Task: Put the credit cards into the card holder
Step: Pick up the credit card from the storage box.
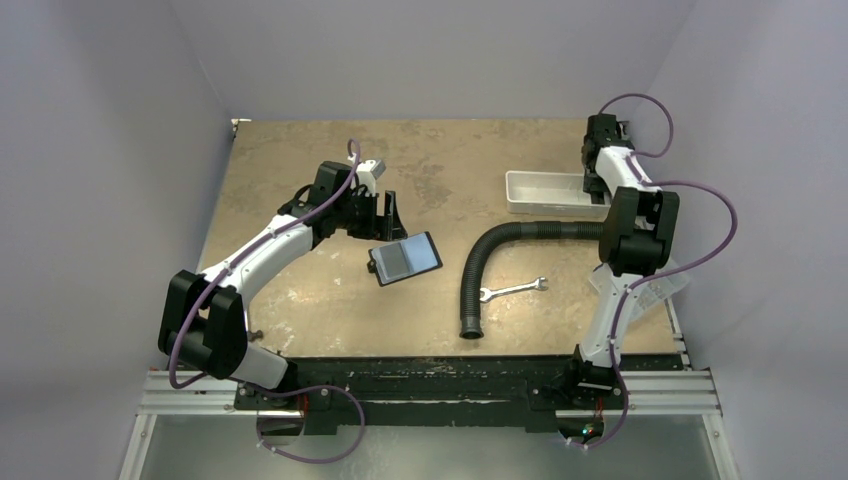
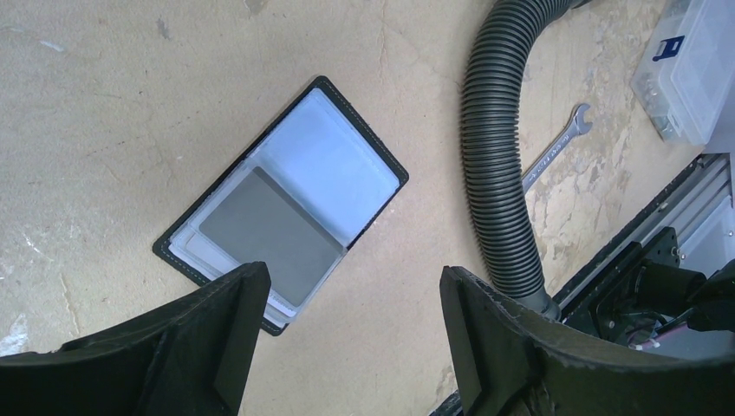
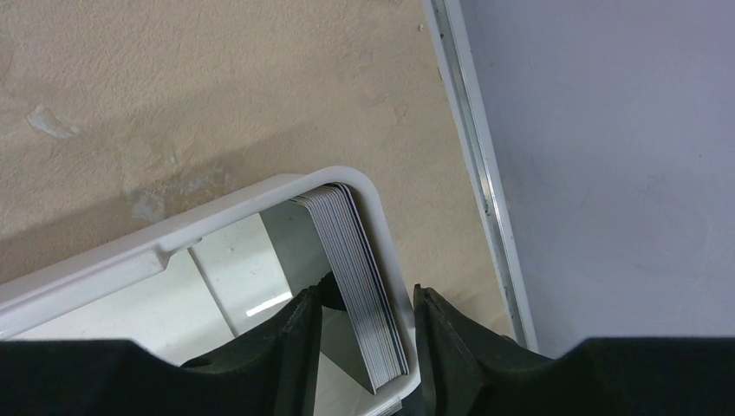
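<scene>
Tan, scuffed tabletop (image 1: pixel 450 150) fills a grey-walled enclosure. At left, the left gripper (image 2: pixel 351 277) hovers well above the table by the card holder (image 1: pixel 405 258) with its fingers spread wide and nothing between them. That black holder lies open and flat, one grey card (image 2: pixel 264 234) showing in its clear sleeve. Beside it to the right curves a black ribbed hose (image 1: pixel 475 270), with a silver wrench (image 1: pixel 512 289) near its open end. Far right, a white tray (image 1: pixel 540 190) holds a stack of cards (image 3: pixel 351 260) standing on edge against its end wall. The right gripper (image 3: pixel 366 299) straddles this stack, fingers partly apart; I cannot tell whether they pinch it.
</scene>
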### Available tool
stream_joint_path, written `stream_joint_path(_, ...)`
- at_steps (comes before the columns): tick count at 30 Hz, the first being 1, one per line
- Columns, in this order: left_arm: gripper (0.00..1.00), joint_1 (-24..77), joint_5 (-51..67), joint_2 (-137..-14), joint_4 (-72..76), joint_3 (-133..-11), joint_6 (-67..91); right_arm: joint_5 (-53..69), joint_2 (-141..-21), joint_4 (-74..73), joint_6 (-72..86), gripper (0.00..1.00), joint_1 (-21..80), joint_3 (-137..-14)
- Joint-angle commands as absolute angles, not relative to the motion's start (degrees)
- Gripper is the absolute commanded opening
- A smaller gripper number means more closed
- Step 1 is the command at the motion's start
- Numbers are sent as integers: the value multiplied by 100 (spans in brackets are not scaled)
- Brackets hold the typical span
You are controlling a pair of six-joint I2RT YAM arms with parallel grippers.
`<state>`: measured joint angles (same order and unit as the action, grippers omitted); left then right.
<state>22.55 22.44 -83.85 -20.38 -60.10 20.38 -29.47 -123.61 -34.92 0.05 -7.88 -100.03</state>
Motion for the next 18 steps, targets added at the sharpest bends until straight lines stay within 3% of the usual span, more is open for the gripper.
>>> stream_joint_path(1,77,2272,2381,-8218,-1828,-5979,1986,-3309,-12086,-3437,26,40,-773,-10147)
stream_joint_path(8,77,2277,2416,-8218,-1819,-5979,1995,-3474,-11995,-3403,26,39,-696,-10102)
stream_joint_path(18,77,2276,2443,-8222,-1806,-5981,2004,-3652,-11978,-3349,-160,50,-668,-10072)
